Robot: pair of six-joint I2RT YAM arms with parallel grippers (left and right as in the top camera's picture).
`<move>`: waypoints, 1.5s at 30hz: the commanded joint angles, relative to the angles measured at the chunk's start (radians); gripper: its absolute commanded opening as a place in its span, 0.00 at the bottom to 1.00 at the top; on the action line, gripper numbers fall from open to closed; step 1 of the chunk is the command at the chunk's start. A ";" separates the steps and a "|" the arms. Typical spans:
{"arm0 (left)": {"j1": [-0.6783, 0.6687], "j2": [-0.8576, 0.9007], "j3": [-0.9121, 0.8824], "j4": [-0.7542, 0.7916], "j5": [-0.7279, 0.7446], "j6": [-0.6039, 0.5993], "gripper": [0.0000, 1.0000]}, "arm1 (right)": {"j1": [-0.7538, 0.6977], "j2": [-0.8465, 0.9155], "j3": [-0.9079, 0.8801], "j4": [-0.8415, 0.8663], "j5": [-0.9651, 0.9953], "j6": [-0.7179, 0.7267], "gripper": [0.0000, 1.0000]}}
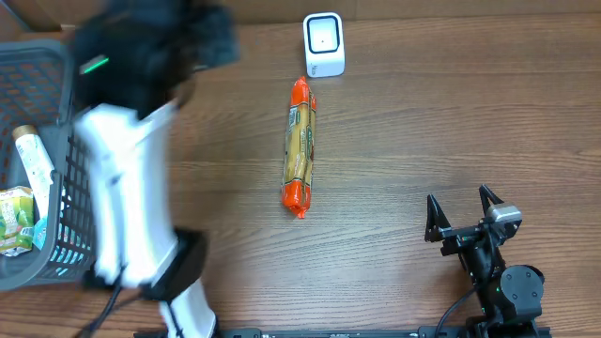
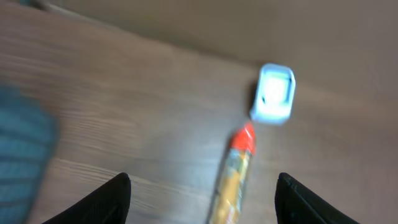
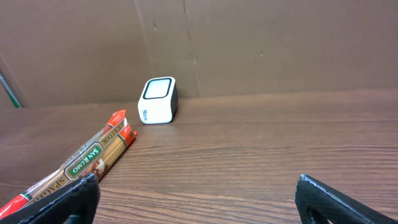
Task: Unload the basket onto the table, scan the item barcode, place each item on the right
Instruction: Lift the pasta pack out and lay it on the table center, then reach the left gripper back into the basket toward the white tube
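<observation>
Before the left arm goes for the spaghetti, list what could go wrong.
1. The long clear spaghetti packet with orange ends lies flat, one end close to the small white box-shaped scanner; a nudge along its length might knock the scanner.
2. The left wrist view is blurred, so the open left gripper could be aimed badly at the packet.
3. No barcode shows in any view; it may face the wooden table and need turning.

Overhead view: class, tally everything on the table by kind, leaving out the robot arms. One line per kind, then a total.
Barcode scanner: 1
Spaghetti pack: 1
Basket: 1
Goods inside it: 2 (white bottle, green packet)
Total: 5
</observation>
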 commanded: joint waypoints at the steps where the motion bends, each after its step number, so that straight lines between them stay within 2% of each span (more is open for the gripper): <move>1: 0.171 -0.162 -0.062 -0.005 0.023 0.027 0.66 | -0.004 -0.009 -0.011 0.004 0.006 0.003 1.00; 7: 0.521 -0.332 -0.317 -0.005 0.023 0.014 0.65 | -0.004 -0.009 -0.011 0.005 0.006 0.003 1.00; 10: 0.728 -0.350 -0.461 0.003 0.018 0.000 0.55 | -0.004 -0.009 -0.011 0.004 0.006 0.003 1.00; 14: 0.822 -0.337 -0.558 0.068 0.015 0.005 0.54 | -0.004 -0.009 -0.011 0.004 0.006 0.003 1.00; 20: 0.875 -0.322 -0.667 0.197 0.019 -0.012 0.50 | -0.004 -0.009 -0.011 0.004 0.006 0.003 1.00; 30: 0.921 -0.298 -0.786 0.438 0.011 -0.013 0.52 | -0.004 -0.009 -0.011 0.004 0.006 0.003 1.00; 32: 0.921 -0.284 -0.816 0.478 0.011 -0.012 0.56 | -0.004 -0.009 -0.011 0.004 0.006 0.003 1.00; 34: 0.921 -0.259 -0.833 0.497 0.002 -0.011 0.61 | -0.004 -0.009 -0.011 0.004 0.006 0.003 1.00; 37: 0.921 -0.199 -0.838 0.500 -0.033 -0.010 0.62 | -0.004 -0.009 -0.011 0.004 0.006 0.003 1.00; 45: 0.920 0.000 -0.838 0.500 -0.035 0.126 0.61 | -0.004 -0.009 -0.011 0.004 0.006 0.003 1.00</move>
